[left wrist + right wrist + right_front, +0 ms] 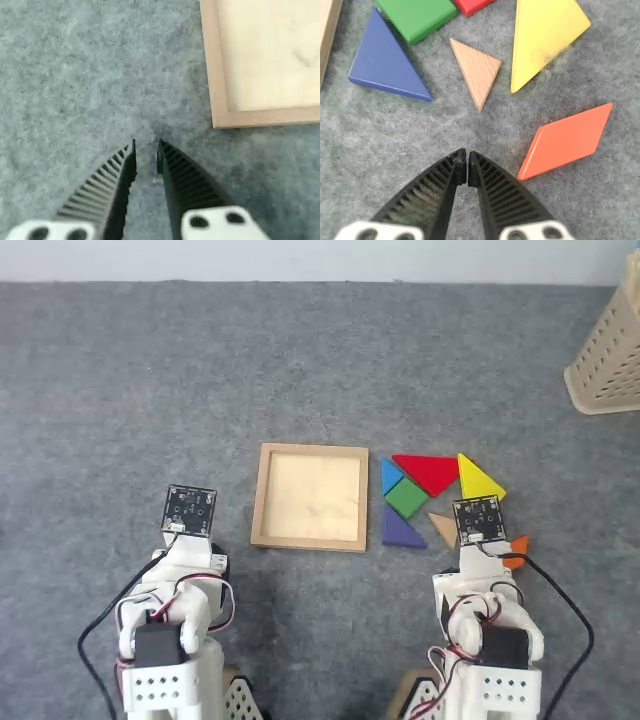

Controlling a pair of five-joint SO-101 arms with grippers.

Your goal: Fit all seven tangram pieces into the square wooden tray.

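Observation:
The square wooden tray lies mid-table with nothing in it. Right of it lie a light blue triangle, a red triangle, a yellow triangle, a green square, a dark blue triangle, a small wooden triangle and an orange parallelogram. My right gripper is shut and empty, low over the carpet just short of the wooden triangle, with the orange parallelogram beside it. My left gripper is shut but for a sliver, empty, near the tray's corner.
Grey carpet covers the table. A beige perforated basket stands at the far right edge. The left arm sits left of the tray and the right arm sits among the pieces, over part of the orange one.

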